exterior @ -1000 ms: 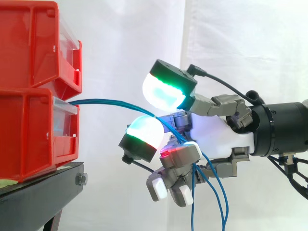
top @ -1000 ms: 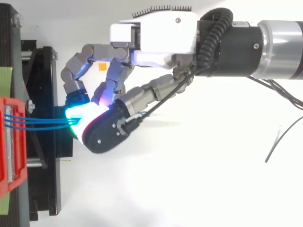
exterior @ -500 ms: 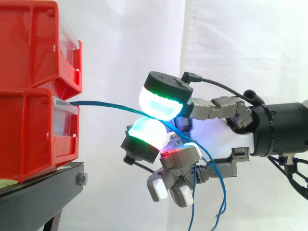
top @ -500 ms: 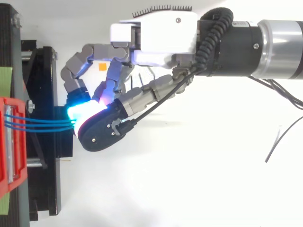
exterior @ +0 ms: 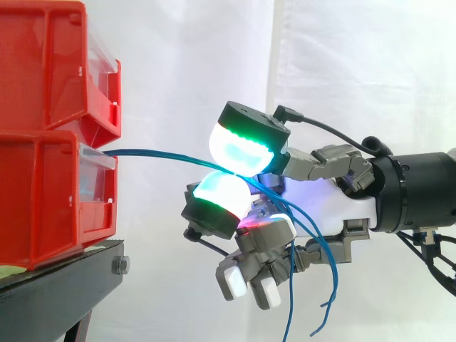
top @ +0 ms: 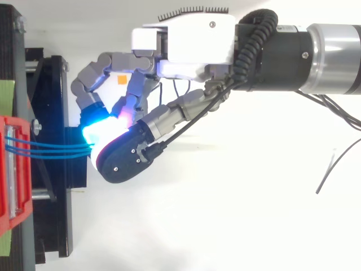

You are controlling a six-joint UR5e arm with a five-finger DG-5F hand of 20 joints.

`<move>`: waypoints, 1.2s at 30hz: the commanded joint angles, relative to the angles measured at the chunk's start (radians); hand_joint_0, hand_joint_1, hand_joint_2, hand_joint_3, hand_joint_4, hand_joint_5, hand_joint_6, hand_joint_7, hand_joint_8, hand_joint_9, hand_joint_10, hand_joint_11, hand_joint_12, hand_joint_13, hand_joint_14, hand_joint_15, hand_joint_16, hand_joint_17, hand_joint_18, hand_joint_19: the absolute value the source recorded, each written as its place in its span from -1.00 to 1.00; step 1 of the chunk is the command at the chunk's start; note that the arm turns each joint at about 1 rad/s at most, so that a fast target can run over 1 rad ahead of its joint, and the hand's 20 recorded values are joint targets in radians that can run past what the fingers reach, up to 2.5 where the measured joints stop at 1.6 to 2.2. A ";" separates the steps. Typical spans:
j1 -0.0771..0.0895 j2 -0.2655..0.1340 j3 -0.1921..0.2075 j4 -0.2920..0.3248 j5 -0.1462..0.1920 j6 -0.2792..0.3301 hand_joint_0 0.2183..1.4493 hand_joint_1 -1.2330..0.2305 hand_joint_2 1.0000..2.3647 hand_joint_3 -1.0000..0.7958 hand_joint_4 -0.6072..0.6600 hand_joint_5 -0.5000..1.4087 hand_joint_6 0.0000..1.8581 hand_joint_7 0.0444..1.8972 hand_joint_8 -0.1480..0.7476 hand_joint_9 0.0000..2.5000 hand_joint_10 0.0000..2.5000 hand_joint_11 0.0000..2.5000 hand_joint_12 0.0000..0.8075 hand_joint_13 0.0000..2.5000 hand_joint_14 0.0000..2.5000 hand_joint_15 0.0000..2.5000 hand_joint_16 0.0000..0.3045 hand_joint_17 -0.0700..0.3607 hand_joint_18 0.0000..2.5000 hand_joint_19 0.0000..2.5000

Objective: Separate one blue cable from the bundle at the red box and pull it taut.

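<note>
White curtain (exterior: 356, 64) backs the whole scene. The arm (exterior: 427, 189) comes in level from the right of the side view; in the top view it enters from the right edge.

Two red bins are stacked at the left, the upper red bin (exterior: 50, 64) sitting on the lower red bin (exterior: 43, 192). Both rest on the black stand (exterior: 57, 292), whose edge juts out just under the lower bin's front.

The hand (exterior: 320, 199) sits between bins and arm, clear of the bins, palm side-on and fingers reaching toward them. It is clenched on the blue cables (exterior: 157, 153). Two large pads (exterior: 242, 146) glowing cyan and green press together, one above the other, with the cables nipped between them. Its other fingers curl downward below the palm, their white tips near each other and holding nothing I can make out.

The cables leave the front lip of the lower red bin and run as a tight bundle in a slightly bowed line to the pinch. From above, several strands (top: 51, 149) lie side by side across the stand. I cannot tell how many are caught in the pinch. Behind the pads the strands spread apart, pass over the curled fingers and hang loose below the hand.
</note>
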 commanded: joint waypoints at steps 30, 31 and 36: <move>0.004 0.000 -0.003 -0.003 0.000 0.004 -0.64 -0.26 -1.00 -0.44 -0.17 -0.55 -0.20 0.20 0.05 0.08 -0.98 -0.10 0.01 -0.25 -0.98 -0.45 -0.64 -0.10 -0.25 -0.36; 0.004 0.000 -0.003 -0.003 0.000 0.004 -0.63 -0.29 -1.00 -0.44 -0.17 -0.55 -0.20 0.20 0.04 0.08 -0.98 -0.11 0.00 -0.25 -0.98 -0.45 -0.64 -0.10 -0.25 -0.36; 0.004 0.000 -0.003 -0.001 0.000 0.004 -0.40 -0.36 -1.00 -0.44 -0.21 -0.56 -0.19 0.29 -0.05 0.05 -0.97 -0.08 -0.11 -0.28 -0.98 -0.44 -0.70 -0.20 -0.32 -0.31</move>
